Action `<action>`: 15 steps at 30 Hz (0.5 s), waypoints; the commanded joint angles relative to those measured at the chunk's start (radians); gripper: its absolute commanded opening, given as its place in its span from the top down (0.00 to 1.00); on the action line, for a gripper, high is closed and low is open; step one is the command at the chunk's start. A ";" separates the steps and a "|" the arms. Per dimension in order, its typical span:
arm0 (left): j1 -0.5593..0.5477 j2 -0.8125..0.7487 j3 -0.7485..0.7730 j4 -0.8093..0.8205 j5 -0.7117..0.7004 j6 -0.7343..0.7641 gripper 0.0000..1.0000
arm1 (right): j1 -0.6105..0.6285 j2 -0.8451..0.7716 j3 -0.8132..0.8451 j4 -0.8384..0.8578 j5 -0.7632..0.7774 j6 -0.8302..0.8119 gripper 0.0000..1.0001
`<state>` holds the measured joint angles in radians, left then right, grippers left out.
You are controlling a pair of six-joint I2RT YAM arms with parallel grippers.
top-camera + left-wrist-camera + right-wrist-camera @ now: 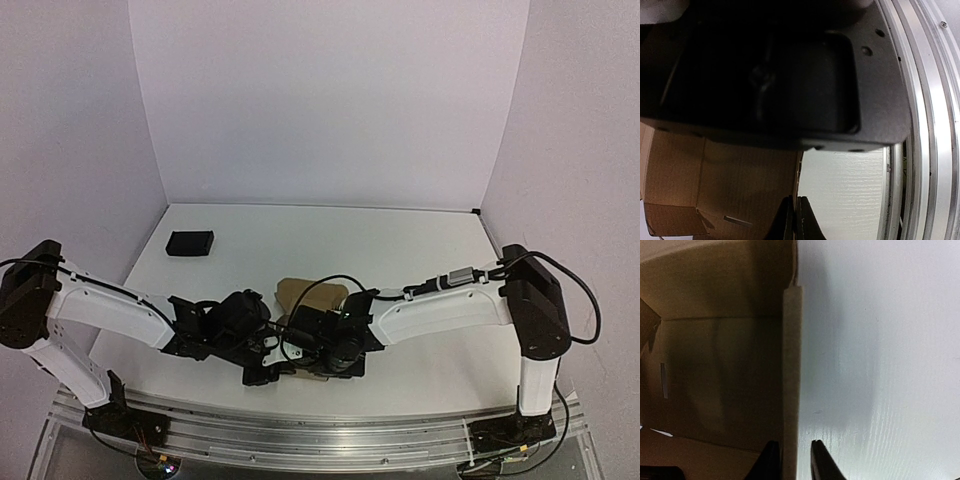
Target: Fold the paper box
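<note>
One paper box (310, 293), one small black rectangular block (189, 243), two sets of jaws, that's the lot. The left gripper (794, 223) and right gripper (792, 460) crowd over the box at the near middle of the white worktop (400, 240), so from above I barely see it. The block sits well apart, far left. Left jaws are pressed together at a box edge, can't tell if cardboard's pinched. Right jaws stand narrow, straddling an upright box wall. Pale walls (330, 100) on three sides, one aluminium rail (330, 432) in front.
</note>
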<state>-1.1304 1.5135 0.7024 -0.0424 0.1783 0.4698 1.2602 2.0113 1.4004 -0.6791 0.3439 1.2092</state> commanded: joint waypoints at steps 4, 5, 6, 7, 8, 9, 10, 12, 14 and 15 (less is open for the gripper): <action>0.015 -0.031 -0.046 0.083 0.054 0.062 1.00 | 0.015 -0.085 0.013 -0.040 -0.017 -0.031 0.59; 0.014 -0.033 -0.052 0.081 0.061 0.070 1.00 | 0.015 -0.102 0.018 -0.038 -0.010 -0.055 0.56; 0.014 -0.034 -0.057 0.080 0.067 0.078 1.00 | 0.015 -0.121 0.018 -0.036 -0.006 -0.070 0.54; 0.015 -0.035 -0.063 0.077 0.073 0.085 1.00 | 0.015 -0.145 0.016 -0.025 -0.005 -0.084 0.51; 0.014 -0.036 -0.066 0.075 0.079 0.088 1.00 | 0.015 -0.164 0.007 -0.010 -0.009 -0.104 0.49; 0.014 -0.037 -0.070 0.076 0.082 0.089 1.00 | 0.014 -0.188 -0.002 0.006 -0.017 -0.121 0.46; 0.014 -0.038 -0.075 0.077 0.086 0.090 1.00 | 0.013 -0.205 -0.011 0.022 -0.030 -0.137 0.44; 0.015 -0.041 -0.082 0.078 0.092 0.090 1.00 | 0.013 -0.238 -0.029 0.047 -0.057 -0.162 0.41; 0.015 -0.045 -0.087 0.078 0.095 0.090 1.00 | 0.010 -0.272 -0.048 0.053 -0.071 -0.167 0.40; 0.015 -0.047 -0.090 0.079 0.094 0.093 1.00 | 0.004 -0.290 -0.067 0.056 -0.074 -0.162 0.38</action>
<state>-1.1225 1.4730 0.6448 0.0688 0.2725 0.5492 1.2653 1.8359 1.3575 -0.6914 0.3135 1.0903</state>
